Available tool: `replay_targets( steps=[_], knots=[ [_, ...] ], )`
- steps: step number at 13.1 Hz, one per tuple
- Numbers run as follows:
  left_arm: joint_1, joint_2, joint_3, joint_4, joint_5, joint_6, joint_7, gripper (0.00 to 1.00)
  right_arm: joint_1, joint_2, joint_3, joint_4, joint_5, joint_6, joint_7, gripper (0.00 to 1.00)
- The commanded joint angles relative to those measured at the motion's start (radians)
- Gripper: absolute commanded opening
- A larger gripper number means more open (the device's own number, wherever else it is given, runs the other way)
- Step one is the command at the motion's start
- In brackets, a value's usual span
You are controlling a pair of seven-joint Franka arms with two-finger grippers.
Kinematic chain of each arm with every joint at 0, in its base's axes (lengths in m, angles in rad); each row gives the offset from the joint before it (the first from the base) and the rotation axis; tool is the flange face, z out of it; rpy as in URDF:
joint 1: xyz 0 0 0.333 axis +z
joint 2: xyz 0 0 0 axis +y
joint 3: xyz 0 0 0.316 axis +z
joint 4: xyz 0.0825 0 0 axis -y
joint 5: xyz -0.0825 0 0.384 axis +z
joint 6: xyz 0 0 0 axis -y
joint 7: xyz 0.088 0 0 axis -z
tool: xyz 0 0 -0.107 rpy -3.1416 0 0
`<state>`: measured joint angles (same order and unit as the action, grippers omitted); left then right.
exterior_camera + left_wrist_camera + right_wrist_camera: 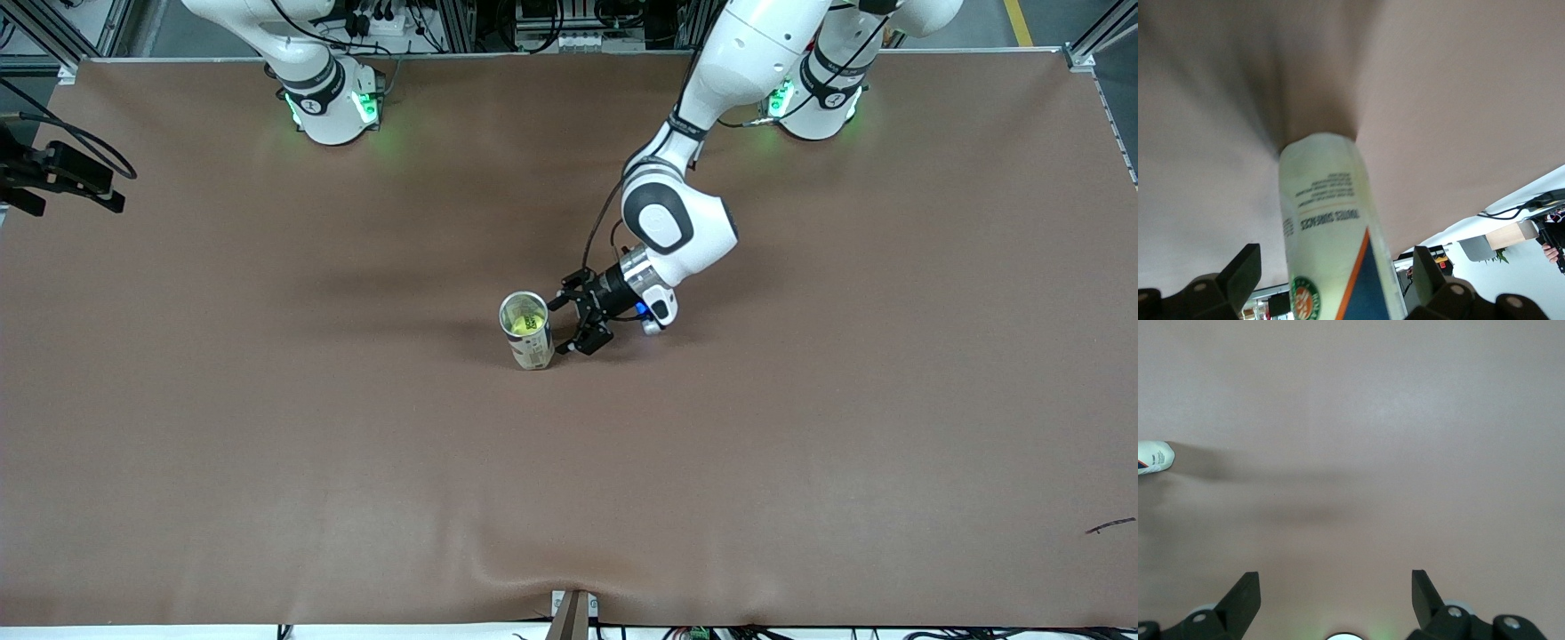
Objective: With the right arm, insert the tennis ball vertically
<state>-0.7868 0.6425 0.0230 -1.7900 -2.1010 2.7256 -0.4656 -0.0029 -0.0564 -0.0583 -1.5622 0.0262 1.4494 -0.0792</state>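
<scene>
A tall white tennis-ball can (528,338) stands upright in the middle of the table, its mouth open upward. A yellow-green tennis ball (524,323) lies inside it. My left gripper (562,325) is low beside the can, open, one finger on either side. In the left wrist view the can (1328,220) sits between the fingers of the left gripper (1336,273) with a gap on each side. My right gripper (1336,593) is open and holds nothing, looking down on bare table, with an end of the can (1155,457) at the picture's edge. The front view shows the right arm's base (329,98) and its gripper.
A brown mat (356,444) covers the whole table. My black right gripper (62,173) sticks in at the right arm's end. A small dark mark (1109,526) lies near the front corner at the left arm's end.
</scene>
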Motion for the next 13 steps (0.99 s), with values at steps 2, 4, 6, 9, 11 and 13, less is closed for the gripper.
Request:
replay_targets(
  steps=[2,4,6,9,11,13],
  knots=[
    [0.047,-0.058,-0.008,-0.057,0.096,0.002,-0.022,1.0,0.004,0.0,-0.02,0.01,0.014,-0.029,-0.013,1.0],
    [0.06,-0.069,-0.008,-0.055,0.159,-0.001,-0.031,1.0,0.004,0.001,-0.058,0.018,0.015,-0.049,-0.062,1.0],
    [0.099,-0.078,-0.009,-0.057,0.254,-0.018,-0.035,1.0,0.012,0.0,-0.101,0.018,0.015,-0.064,-0.065,1.0],
    [0.184,-0.075,-0.006,-0.055,0.424,-0.142,-0.071,1.0,0.024,-0.005,-0.101,0.013,0.015,-0.089,0.024,1.0],
    [0.245,-0.092,-0.006,-0.046,0.615,-0.225,-0.178,1.0,0.026,-0.002,-0.098,0.008,0.017,-0.084,0.019,1.0],
    [0.303,-0.109,-0.003,-0.034,0.802,-0.311,-0.267,1.0,0.027,-0.003,-0.094,0.01,0.015,-0.087,0.007,1.0]
  ],
)
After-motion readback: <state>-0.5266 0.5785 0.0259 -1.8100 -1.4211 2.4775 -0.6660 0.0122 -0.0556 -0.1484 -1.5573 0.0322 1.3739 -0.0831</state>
